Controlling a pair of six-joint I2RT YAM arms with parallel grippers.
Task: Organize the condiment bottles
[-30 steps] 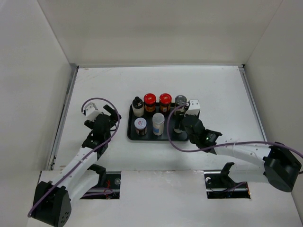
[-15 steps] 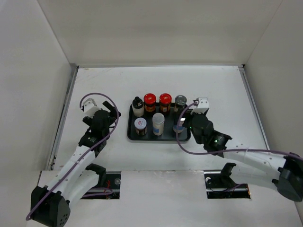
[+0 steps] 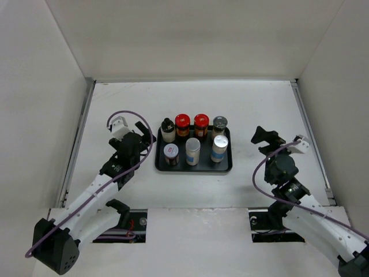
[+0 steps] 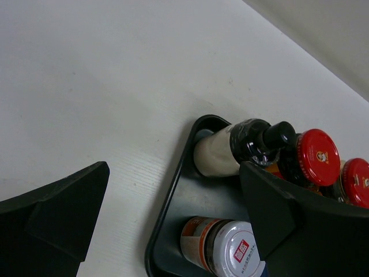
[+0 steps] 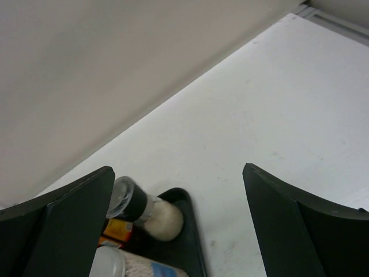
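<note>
Seven condiment jars stand on the black tray (image 3: 193,168). Back row: a white jar with black cap (image 3: 168,130), two red-lidded jars (image 3: 182,124) (image 3: 201,123), a grey-lidded jar (image 3: 219,126). Front row: a silver-capped jar (image 3: 171,154), a white-lidded jar (image 3: 192,151), a blue-labelled jar (image 3: 219,148). My left gripper (image 3: 144,137) is open and empty just left of the tray; its wrist view (image 4: 173,196) shows the black-capped jar (image 4: 230,149) and the silver-capped jar (image 4: 230,254) between the fingers. My right gripper (image 3: 263,138) is open and empty, right of the tray (image 5: 177,190).
White walls close in the table on the left, back and right. The right wrist view shows the tray's corner (image 5: 193,245) with the grey-lidded jar (image 5: 147,212) and bare table to its right.
My right gripper let go of the blue-labelled jar at the tray's front right and pulled back to the right. My left gripper moved a little closer to the tray.
</note>
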